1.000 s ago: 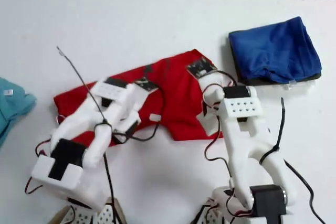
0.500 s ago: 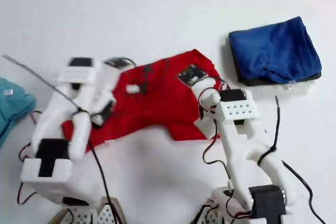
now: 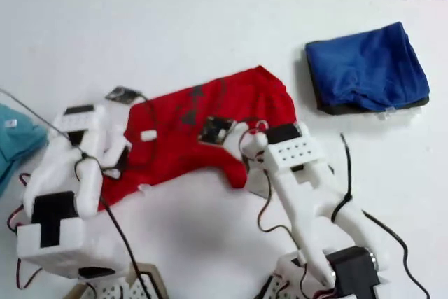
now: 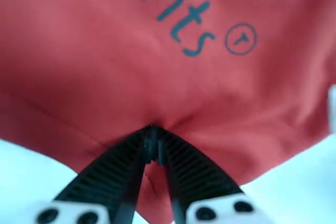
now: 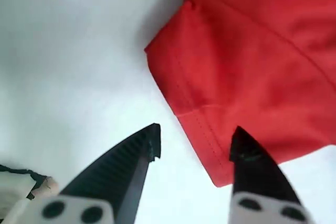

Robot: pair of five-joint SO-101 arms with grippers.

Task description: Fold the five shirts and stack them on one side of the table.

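red shirt lies rumpled on the white counter, roughly midway between the left and right edges and closer to the near edge. print side up, dark lettering visible across the chest.

left claw: pinched tight on a fold of the red shirt, with the cloth puckering into the tips. from the high view the left arm stands over the shirt's left end.

right claw: spread wide, one finger on either side of a hemmed corner of the red shirt, bare counter showing beside it. gripping nothing. cannot tell if the tips touch the cloth. from the high view the right arm reaches in at the shirt's near hem, right of middle.

blue shirt: folded, toward the right edge in the far half, well apart from the red one. it rests on a dark folded garment whose edge peeks out beneath.

teal shirt: bunched at the left edge, partly cut off.
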